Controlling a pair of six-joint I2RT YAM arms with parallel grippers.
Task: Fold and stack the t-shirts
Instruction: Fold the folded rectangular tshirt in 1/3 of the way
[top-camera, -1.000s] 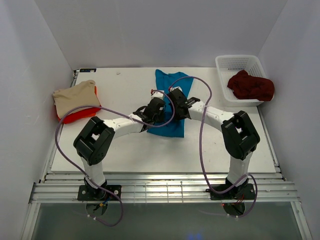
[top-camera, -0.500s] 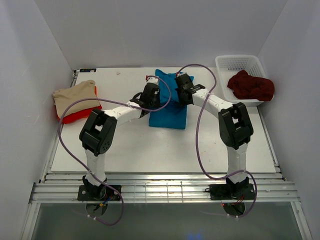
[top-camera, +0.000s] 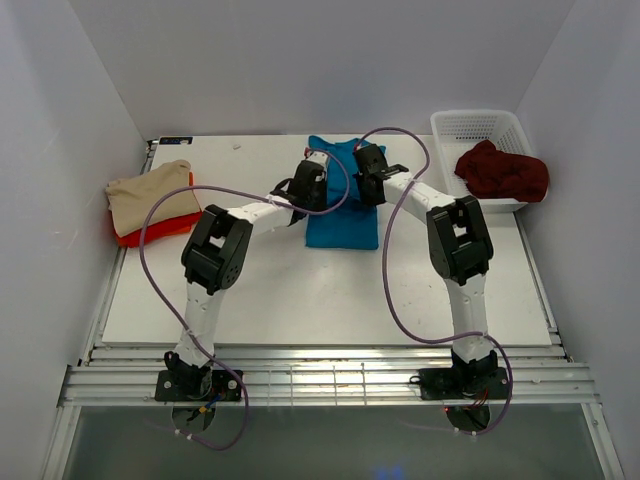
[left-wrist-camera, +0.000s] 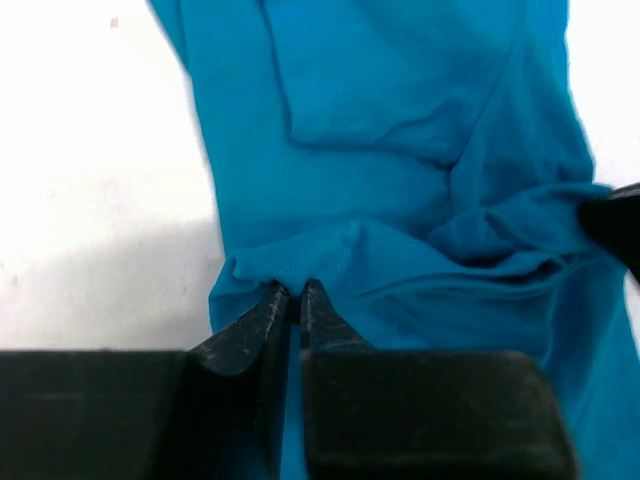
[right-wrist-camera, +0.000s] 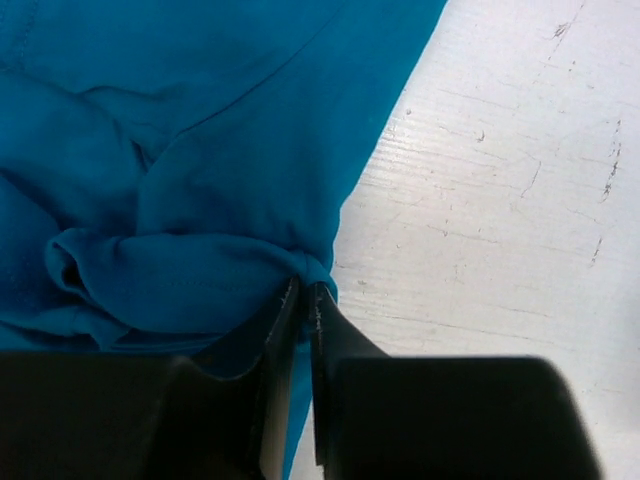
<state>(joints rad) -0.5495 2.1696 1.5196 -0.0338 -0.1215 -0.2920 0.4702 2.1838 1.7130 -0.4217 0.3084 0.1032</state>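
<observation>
T-shirt (top-camera: 345, 228), teal, on white table (top-camera: 250, 290), left tool (left-wrist-camera: 293, 288) pinching one edge, right tool (right-wrist-camera: 300, 287) pinching the other.

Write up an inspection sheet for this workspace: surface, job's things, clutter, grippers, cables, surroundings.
Surface: white table, fine scuff marks in the right wrist view.
Job's things: teal shirt mid-table, partly folded, bunched across its middle; beige shirt folded on top of the red shirt at the left edge; maroon shirt crumpled in the basket, spilling over its rim.
Clutter: white lattice basket at the far right corner.
Grippers: left gripper shut on the teal shirt's edge; right gripper shut on its opposite edge.
Cables: purple cables hang in loose loops from both arms.
Surroundings: plain white walls; metal rails at the near edge.
</observation>
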